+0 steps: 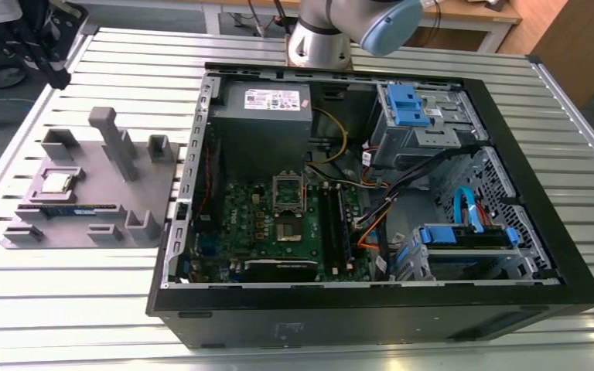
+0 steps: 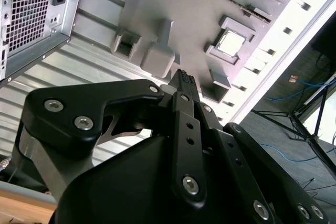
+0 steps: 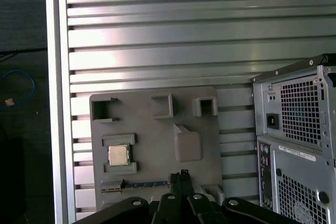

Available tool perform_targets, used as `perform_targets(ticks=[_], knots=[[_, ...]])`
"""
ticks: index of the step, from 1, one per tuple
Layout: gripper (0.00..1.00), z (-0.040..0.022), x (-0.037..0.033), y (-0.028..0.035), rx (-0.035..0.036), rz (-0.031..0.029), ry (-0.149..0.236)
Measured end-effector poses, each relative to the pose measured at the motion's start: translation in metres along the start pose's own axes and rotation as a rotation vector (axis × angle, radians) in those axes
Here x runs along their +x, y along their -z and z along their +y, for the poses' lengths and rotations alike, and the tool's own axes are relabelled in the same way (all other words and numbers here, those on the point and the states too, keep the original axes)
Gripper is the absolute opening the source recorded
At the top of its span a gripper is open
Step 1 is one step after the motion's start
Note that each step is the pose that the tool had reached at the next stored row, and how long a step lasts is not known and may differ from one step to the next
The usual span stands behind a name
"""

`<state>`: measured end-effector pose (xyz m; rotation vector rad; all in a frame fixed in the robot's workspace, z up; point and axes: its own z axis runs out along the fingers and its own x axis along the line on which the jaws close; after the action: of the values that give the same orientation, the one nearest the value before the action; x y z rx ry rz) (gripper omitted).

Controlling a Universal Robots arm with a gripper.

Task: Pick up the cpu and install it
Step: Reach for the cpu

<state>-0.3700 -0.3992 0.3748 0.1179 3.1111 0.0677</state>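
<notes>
The cpu point(image 1: 58, 182) is a small silvery square lying in a raised pocket of the grey holder plate point(image 1: 90, 193), to the exterior view's left of the computer case. Both wrist views look down on the cpu point(image 3: 118, 154) point(image 2: 231, 43) from well above. My gripper point(image 3: 181, 176) point(image 2: 184, 78) hangs high over the plate's edge, apart from the cpu, with its black fingers pressed together and nothing between them. On the green motherboard point(image 1: 250, 224) inside the case, the socket frame point(image 1: 288, 207) stands open.
A blue-green memory stick point(image 1: 70, 209) lies in a slot of the plate beside the cpu. A tall grey post rises from the plate. The open black case point(image 1: 380, 201) holds a power supply point(image 1: 266, 104), cables and blue drive bays. The arm point(image 1: 354, 23) reaches in from the slatted table's far side.
</notes>
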Motion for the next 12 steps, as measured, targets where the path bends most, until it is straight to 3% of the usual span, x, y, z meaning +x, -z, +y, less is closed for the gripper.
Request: perform_targets(ticks=[12], knots=[[0.11,-0.0006,0.0035,-0.0022,0.0000,0.0000,0.000]])
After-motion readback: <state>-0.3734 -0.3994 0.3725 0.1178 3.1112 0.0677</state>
